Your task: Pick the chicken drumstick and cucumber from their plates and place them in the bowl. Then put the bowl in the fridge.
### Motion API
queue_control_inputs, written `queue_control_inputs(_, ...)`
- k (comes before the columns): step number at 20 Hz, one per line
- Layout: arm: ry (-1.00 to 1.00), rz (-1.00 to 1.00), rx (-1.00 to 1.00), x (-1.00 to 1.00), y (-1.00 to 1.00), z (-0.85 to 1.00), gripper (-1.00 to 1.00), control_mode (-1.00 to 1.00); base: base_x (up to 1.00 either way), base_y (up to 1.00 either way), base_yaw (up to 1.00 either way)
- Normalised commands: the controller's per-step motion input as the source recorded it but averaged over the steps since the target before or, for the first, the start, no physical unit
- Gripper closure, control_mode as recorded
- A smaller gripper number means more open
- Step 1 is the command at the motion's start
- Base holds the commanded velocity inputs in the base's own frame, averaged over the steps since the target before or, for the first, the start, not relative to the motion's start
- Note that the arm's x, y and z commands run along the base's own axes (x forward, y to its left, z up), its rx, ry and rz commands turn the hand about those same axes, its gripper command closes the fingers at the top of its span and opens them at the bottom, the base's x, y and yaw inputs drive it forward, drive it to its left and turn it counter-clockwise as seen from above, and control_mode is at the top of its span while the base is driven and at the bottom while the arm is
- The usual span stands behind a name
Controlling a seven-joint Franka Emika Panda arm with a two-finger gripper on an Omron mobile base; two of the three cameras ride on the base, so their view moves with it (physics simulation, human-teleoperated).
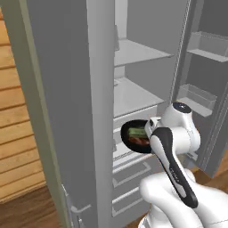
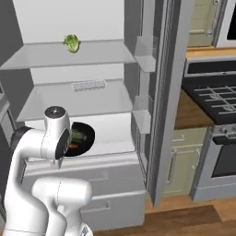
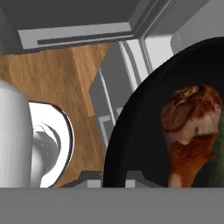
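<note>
A round, shallow black bowl [image 1: 136,136] is being held out at the front of the white arm's two-finger gripper [image 1: 150,130], whose jaws are being kept closed on the bowl's near rim. Inside the bowl, just ahead of the gripper, a reddish-brown chicken drumstick [image 3: 189,133] and a short pale green cucumber [image 1: 136,132] are being carried side by side. The bowl is being held in the open doorway of the tall grey fridge [image 1: 71,89], at about the height of a flat pale shelf [image 2: 110,131] that lies just beyond the gripper; whether the bowl is touching that shelf cannot be told.

The step in hand is judged to be the setting of the bowl inside the fridge. To do it well, the bowl should be kept level so nothing is tipped out, carried further in past the shelf's front edge, lowered until it is fully supported, and only then released.

The arm is being held with its upper links rising from the base, bent at the elbow, and its wrist reaching forward toward the fridge interior. Above and beyond the gripper, a crinkled leafy green vegetable [image 2: 72,43] is lying on a higher shelf.
</note>
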Motion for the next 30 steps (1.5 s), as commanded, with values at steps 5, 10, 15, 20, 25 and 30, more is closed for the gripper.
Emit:
queue_control_inputs(5, 0.00, 0.00, 0.00, 0.00, 0.00, 0.00, 1.00, 1.00, -0.04, -0.41, 0.52)
queue_control_inputs(10, 0.00, 0.00, 0.00, 0.00, 0.00, 0.00, 1.00, 1.00, -0.02, -0.31, 0.19)
queue_control_inputs(15, 0.00, 0.00, 0.00, 0.00, 0.00, 0.00, 1.00, 1.00, 0.00, -0.12, 0.00)
queue_control_inputs(20, -0.19, 0.01, 0.00, 0.17, 0.00, 0.39, 1.00, -1.00, 0.00, 0.00, 0.00)
queue_control_inputs(25, -0.29, 0.13, 0.01, 0.69, 0.00, 0.63, 1.00, -1.00, 0.00, 0.00, 0.00)
queue_control_inputs(30, 0.11, 0.13, 0.02, 1.00, -0.04, 0.15, 1.00, -1.00, 0.00, 0.00, 0.00)
